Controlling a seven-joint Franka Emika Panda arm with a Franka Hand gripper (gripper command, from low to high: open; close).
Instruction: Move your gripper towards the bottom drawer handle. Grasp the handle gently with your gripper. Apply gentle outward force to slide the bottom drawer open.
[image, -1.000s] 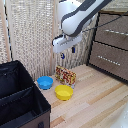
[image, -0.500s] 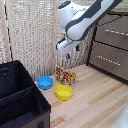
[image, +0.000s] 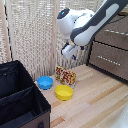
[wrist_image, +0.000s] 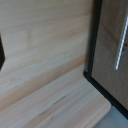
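Note:
In the exterior view my gripper (image: 66, 51), a white hand on a thick white arm, hangs above the wooden table top, left of the brown chest. It is too small and blurred to tell whether the fingers are open or shut. The bottom drawer (image: 102, 65) is dark brown and closed, with its thin silver handle (image: 109, 58) well to the right of the gripper. In the wrist view a brown drawer front (wrist_image: 107, 55) meets the table top and carries a silver bar handle (wrist_image: 121, 47). No fingers show clearly there.
A matching upper drawer (image: 117, 37) sits above the bottom one. On the table top below the gripper stand a blue bowl (image: 45, 82), a yellow bowl (image: 64, 92) and a patterned box (image: 65, 76). A black fabric box (image: 20, 100) fills the lower left. A woven screen (image: 35, 35) stands behind.
The gripper has shifted slightly down and toward the exterior view's right, nearer the chest. The bowls, boxes and drawers have not moved.

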